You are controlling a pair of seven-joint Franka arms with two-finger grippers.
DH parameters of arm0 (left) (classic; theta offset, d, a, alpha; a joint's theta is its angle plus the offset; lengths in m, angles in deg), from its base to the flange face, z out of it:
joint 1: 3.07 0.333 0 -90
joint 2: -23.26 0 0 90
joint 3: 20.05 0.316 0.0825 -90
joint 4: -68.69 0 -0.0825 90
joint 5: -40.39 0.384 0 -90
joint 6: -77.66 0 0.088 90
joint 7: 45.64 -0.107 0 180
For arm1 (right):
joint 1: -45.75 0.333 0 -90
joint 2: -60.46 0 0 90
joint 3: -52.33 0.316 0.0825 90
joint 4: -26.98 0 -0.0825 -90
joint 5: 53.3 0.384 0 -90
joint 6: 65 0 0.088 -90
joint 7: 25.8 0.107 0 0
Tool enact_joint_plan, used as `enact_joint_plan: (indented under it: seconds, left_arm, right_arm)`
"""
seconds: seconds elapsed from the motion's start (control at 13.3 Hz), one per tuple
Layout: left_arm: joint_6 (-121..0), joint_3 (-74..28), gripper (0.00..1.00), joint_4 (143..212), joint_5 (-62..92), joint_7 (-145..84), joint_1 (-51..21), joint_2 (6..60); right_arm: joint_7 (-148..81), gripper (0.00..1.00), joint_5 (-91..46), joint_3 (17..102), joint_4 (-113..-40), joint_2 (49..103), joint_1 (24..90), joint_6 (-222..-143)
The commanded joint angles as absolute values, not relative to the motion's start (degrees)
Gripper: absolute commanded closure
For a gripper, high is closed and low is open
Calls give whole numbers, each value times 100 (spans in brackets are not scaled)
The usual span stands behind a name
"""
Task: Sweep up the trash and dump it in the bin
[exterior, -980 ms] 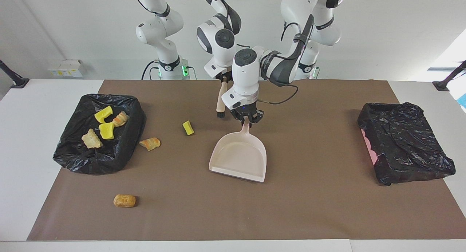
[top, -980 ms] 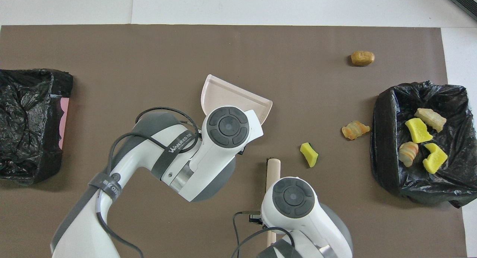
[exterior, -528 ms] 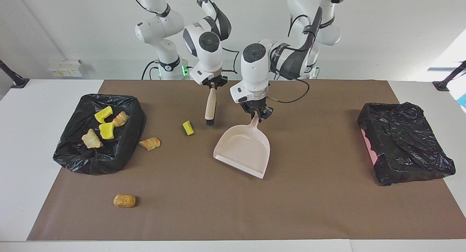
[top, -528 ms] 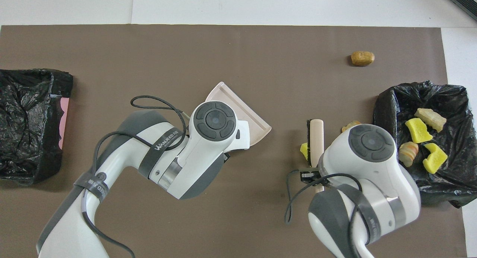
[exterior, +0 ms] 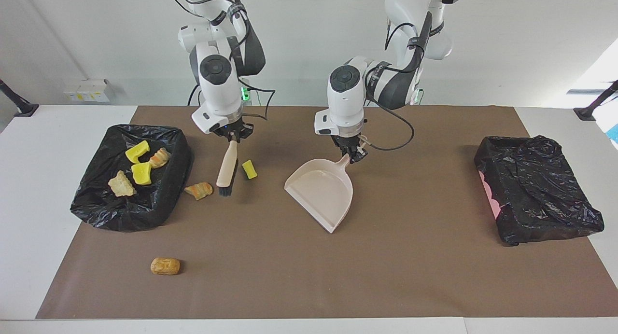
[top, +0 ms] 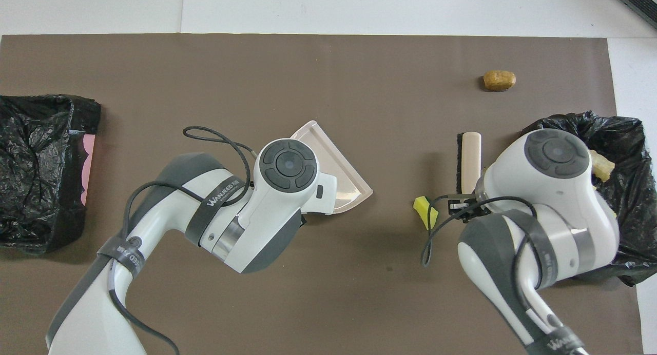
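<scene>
Claws: the left claw (exterior: 356,155) is closed on the handle of the beige dustpan (exterior: 321,192), which hangs tilted over the middle of the table, one corner low. The right claw (exterior: 233,135) is closed on the top of a wooden brush (exterior: 226,171); the brush points down between two pieces of trash, a yellow chunk (exterior: 249,169) and an orange-tan chunk (exterior: 199,190).

Surface: a brown mat (exterior: 309,276) covers the white table (exterior: 29,228). At the right arm's end a black-lined bin (exterior: 128,213) holds four chunks (exterior: 135,167). One tan lump (exterior: 165,266) lies near the mat's corner, farthest from the robots. A second black-lined bin (exterior: 536,189) sits at the left arm's end.

Room: white wall (exterior: 507,44).
</scene>
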State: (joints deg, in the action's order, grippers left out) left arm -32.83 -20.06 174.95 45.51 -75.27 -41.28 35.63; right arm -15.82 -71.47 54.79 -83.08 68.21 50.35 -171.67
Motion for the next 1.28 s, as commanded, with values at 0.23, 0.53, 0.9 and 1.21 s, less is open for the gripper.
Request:
enact_joint_plan:
  seconds: [0.23,0.53,0.9,1.21]
  left_arm:
    - [-3958,-1996,100,18654,4611,-8766,-4112,2942]
    - [-4020,-1996,100,18725,4611,-8766,-4086,2915]
    - [-4037,-1996,100,18751,4611,-8757,-4095,2906]
    - [-4055,-1996,100,18751,4593,-8739,-4086,2897]
  right_arm:
    - [-2587,100,-8281,5550,-6639,7855,4707,-16906]
    - [-3500,100,-8783,5541,-5935,8418,4585,-17028]
    - [-4635,100,-9477,5541,-5775,8805,4303,-17898]
    - [-5687,100,-9637,5541,-4970,9490,4180,-18232]
